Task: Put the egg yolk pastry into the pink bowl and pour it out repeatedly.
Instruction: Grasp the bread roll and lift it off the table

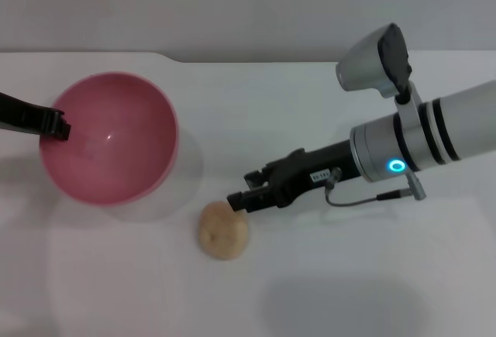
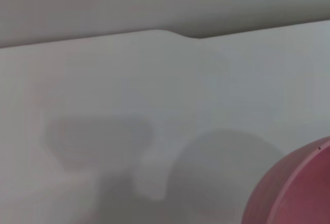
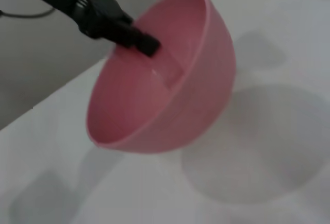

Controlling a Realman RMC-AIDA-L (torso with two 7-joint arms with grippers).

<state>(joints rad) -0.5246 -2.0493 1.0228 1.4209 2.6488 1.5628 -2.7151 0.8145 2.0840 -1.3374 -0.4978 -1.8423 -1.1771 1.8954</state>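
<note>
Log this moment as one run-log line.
left end effector: shut on bowl rim, tilted | pastry: on table | right end effector: beside pastry

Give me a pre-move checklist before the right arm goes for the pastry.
1. Egg yolk pastry out of the bowl, lying on the white table: ok.
2. Pink bowl empty, tilted, lifted: ok.
3. Left hand gripping the bowl's rim: ok.
4. Right hand close beside the pastry, just above it: ok.
5. Right hand open enough for the pastry: cannot tell.
6. Pastry free, nothing touching it: ok.
</note>
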